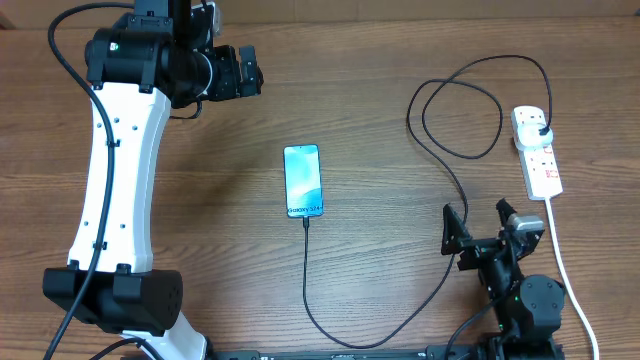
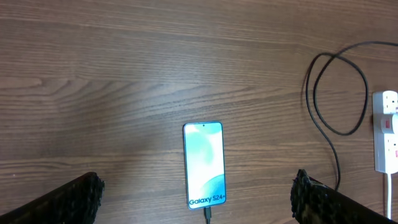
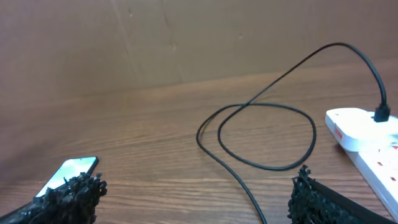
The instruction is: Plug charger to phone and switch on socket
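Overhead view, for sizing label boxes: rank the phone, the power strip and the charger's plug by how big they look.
1 and 2. power strip and phone: about alike; the strip is longer, the phone wider.
3. charger's plug: clearly smallest.

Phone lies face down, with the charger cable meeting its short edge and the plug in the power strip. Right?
No: the phone lies screen up, as the left wrist view shows. The charger cable and power strip are as stated.
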Available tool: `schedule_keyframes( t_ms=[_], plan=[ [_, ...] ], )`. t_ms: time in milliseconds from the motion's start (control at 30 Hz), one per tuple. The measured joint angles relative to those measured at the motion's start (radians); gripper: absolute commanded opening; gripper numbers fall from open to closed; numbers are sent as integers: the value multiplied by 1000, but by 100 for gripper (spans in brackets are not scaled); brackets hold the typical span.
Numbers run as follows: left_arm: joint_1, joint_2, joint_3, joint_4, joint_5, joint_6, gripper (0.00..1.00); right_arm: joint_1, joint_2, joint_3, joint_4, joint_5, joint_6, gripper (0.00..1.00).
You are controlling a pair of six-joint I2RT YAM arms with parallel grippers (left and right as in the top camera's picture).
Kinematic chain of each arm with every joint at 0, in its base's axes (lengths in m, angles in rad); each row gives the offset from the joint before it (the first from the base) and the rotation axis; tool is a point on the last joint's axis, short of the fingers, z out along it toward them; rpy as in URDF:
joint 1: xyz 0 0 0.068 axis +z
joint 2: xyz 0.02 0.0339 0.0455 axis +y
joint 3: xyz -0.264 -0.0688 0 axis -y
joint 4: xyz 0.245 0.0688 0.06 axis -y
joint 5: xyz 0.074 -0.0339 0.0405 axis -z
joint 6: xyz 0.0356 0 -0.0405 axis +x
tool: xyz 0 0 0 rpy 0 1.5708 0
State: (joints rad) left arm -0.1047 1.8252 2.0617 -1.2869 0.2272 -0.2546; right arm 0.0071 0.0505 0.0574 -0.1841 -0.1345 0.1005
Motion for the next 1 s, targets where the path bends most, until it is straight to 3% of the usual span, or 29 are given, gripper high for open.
schedule_keyframes(
  t_ms=[1000],
  plan=[
    [0, 0, 0, -1, -4, 0, 100, 0, -38, -5, 9, -8, 4, 100]
  ],
)
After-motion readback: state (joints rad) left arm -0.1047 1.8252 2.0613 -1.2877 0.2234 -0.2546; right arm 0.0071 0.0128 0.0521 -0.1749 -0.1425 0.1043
